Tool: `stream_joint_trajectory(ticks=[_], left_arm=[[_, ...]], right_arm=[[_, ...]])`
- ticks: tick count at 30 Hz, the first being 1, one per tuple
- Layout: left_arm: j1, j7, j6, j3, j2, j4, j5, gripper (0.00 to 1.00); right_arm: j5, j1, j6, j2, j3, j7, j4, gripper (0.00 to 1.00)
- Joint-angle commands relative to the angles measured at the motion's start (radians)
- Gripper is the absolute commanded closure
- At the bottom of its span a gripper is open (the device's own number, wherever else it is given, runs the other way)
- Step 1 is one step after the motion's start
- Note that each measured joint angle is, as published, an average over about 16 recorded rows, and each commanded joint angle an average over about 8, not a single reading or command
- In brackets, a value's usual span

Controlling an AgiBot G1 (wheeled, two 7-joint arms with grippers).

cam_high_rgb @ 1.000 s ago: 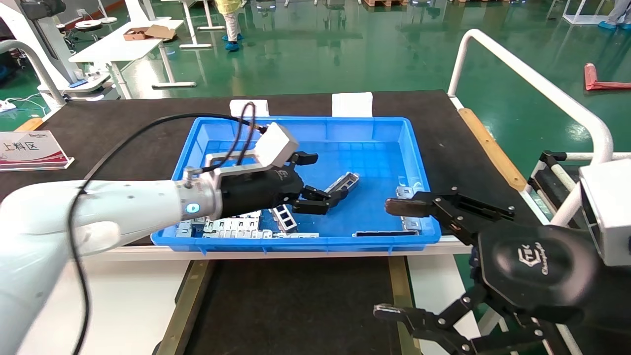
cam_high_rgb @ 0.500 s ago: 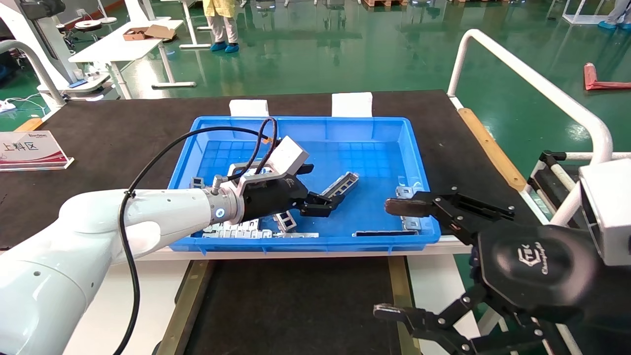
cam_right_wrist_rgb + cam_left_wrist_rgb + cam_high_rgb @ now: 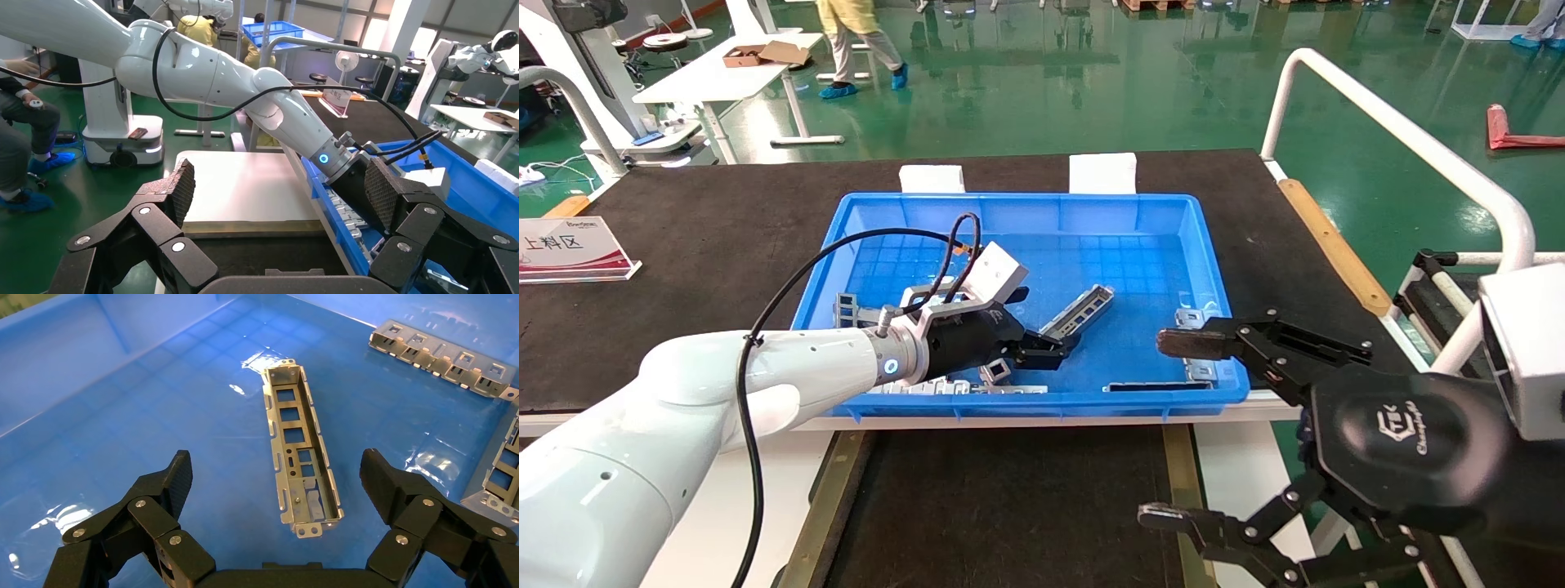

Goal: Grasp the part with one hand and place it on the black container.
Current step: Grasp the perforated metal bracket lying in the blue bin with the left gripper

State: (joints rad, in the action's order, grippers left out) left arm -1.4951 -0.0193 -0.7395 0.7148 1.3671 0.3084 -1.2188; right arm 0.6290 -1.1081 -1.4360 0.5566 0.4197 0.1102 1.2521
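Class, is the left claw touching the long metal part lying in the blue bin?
Apart. The left wrist view shows blue floor between both fingers and the part.

The part [image 3: 1079, 311] I'm after is a long narrow silver-grey metal channel [image 3: 300, 441] with raised side edges and a row of rectangular cutouts down its floor. It lies flat, open side up and slanted, on the blue gridded floor, apart from the other metal pieces. The black container [image 3: 1009, 506] is a flat matte-black tray with dull brass-brown strips along its edges, lying nearer me.
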Motion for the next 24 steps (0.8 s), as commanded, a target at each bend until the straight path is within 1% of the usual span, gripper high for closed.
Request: stream_joint_trajectory(ticks=[1, 24], left_arm=[[0.003, 0.008, 0.012, 0.017, 0.000, 0.006, 0.014, 1.00], [0.013, 0.040, 0.053, 0.169, -0.003, 0.028, 0.166, 1.00]], right_arm=[[0.000, 0.000, 0.000, 0.000, 0.000, 0.000, 0.000, 1.00], [0.000, 0.000, 0.000, 0.000, 0.000, 0.000, 0.000, 1.00]])
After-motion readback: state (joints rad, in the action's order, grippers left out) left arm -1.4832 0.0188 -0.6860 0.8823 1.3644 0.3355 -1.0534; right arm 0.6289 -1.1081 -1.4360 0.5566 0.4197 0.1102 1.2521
